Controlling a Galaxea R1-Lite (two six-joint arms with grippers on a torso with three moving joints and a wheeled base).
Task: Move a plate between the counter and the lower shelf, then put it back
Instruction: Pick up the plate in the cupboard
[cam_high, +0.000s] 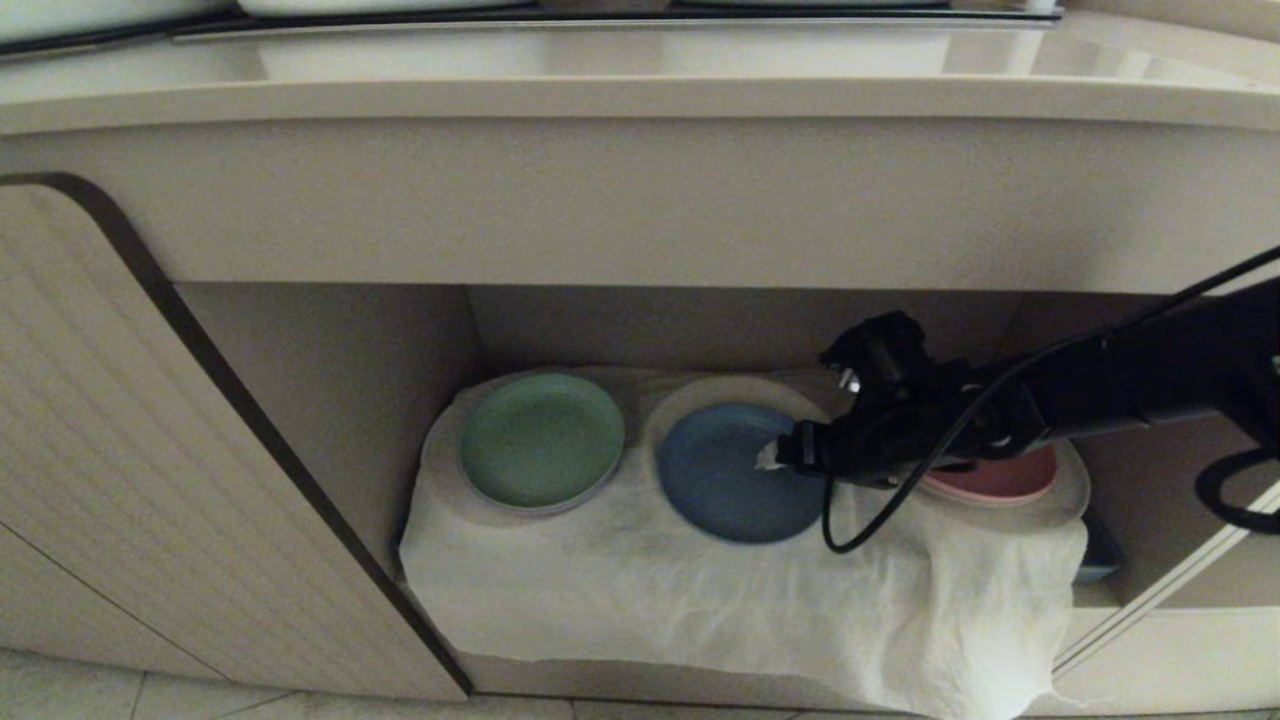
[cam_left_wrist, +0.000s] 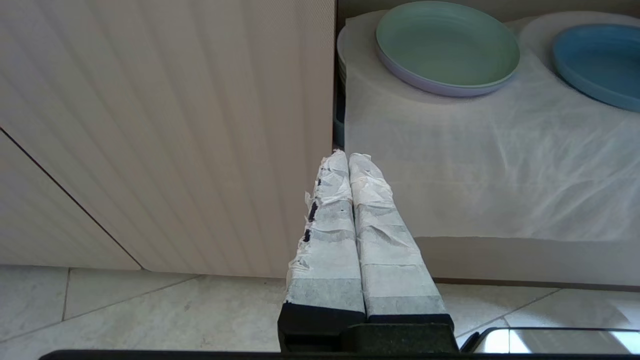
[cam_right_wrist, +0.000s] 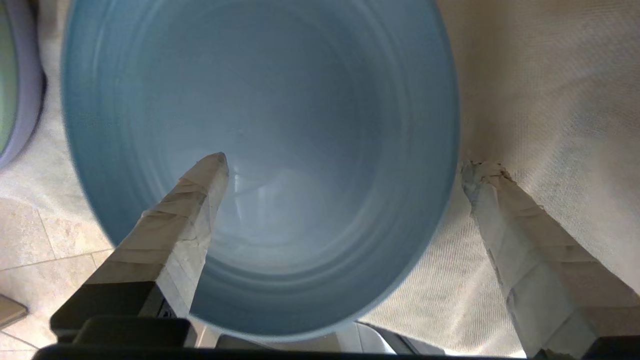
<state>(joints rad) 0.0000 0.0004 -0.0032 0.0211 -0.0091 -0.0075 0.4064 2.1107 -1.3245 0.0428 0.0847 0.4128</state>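
Observation:
The light blue plate (cam_high: 715, 480) (cam_right_wrist: 280, 125) lies flat on the middle hump of the white cloth (cam_high: 650, 600) in the lower shelf (cam_high: 330, 380). My right gripper (cam_high: 770, 455) (cam_right_wrist: 345, 164) reaches into the shelf from the right, open wide over the plate's right side. One taped finger (cam_right_wrist: 195, 205) hangs above the plate's inside, the other (cam_right_wrist: 505, 220) above the cloth outside the rim. Nothing is gripped. My left gripper (cam_left_wrist: 350, 157) is parked low outside the shelf, shut and empty. The counter (cam_high: 640, 100) runs overhead.
A green plate (cam_high: 540, 440) (cam_left_wrist: 445, 45) sits left of the blue one, a pink plate (cam_high: 1000, 478) right of it, partly hidden under my right arm. An open ribbed cabinet door (cam_high: 150, 500) stands at the left. The blue plate's edge (cam_left_wrist: 600, 60) also shows in the left wrist view.

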